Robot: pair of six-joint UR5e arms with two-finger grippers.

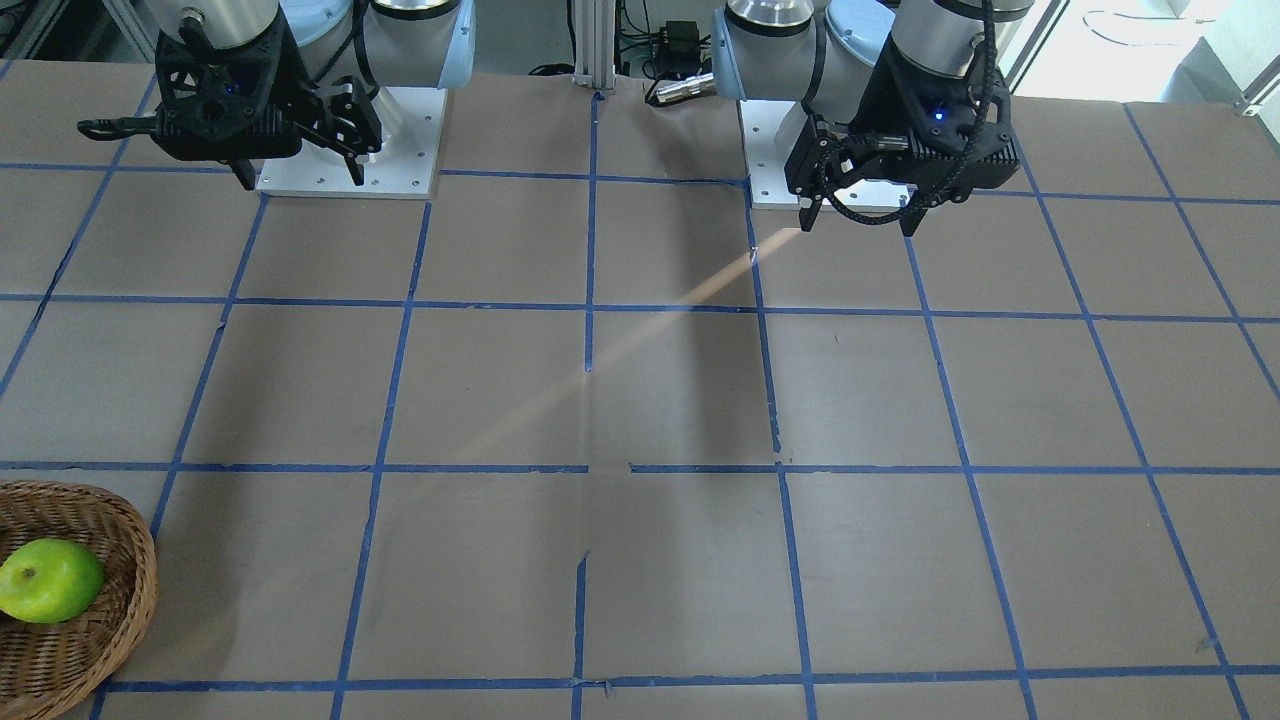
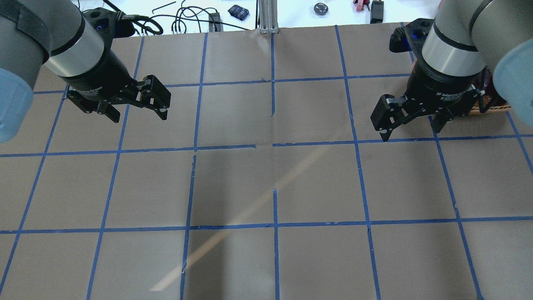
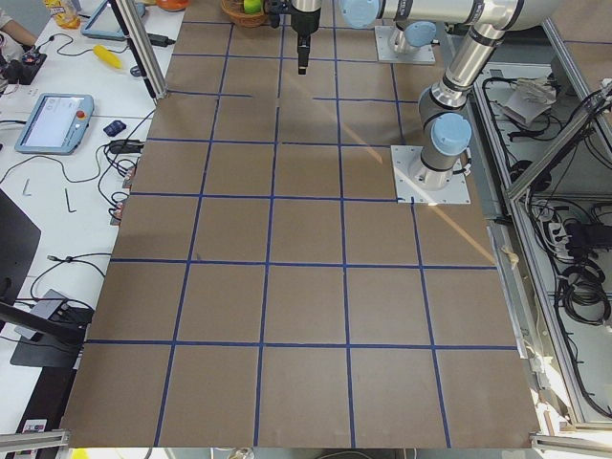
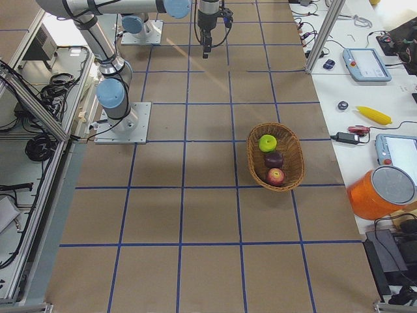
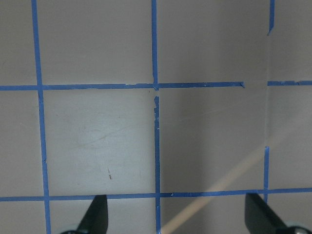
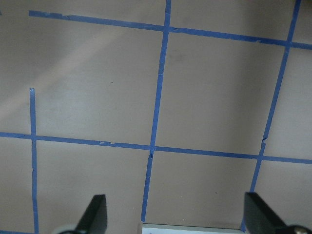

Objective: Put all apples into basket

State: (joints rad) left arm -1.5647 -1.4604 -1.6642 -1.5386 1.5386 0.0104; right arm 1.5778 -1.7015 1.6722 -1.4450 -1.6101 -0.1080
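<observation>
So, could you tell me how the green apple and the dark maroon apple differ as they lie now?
Colour: the green apple is bright yellow-green, the maroon apple dark purple-red. Place: the green apple lies at one end of the row, the maroon apple in its middle, beside the red apple. Both rest inside the basket.

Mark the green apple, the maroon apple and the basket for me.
green apple (image 4: 267, 143): exterior right view, centre of its upper side.
maroon apple (image 4: 273, 159): exterior right view, centre of its upper side.
basket (image 4: 294, 160): exterior right view, bare woven inner wall beside the apples.
</observation>
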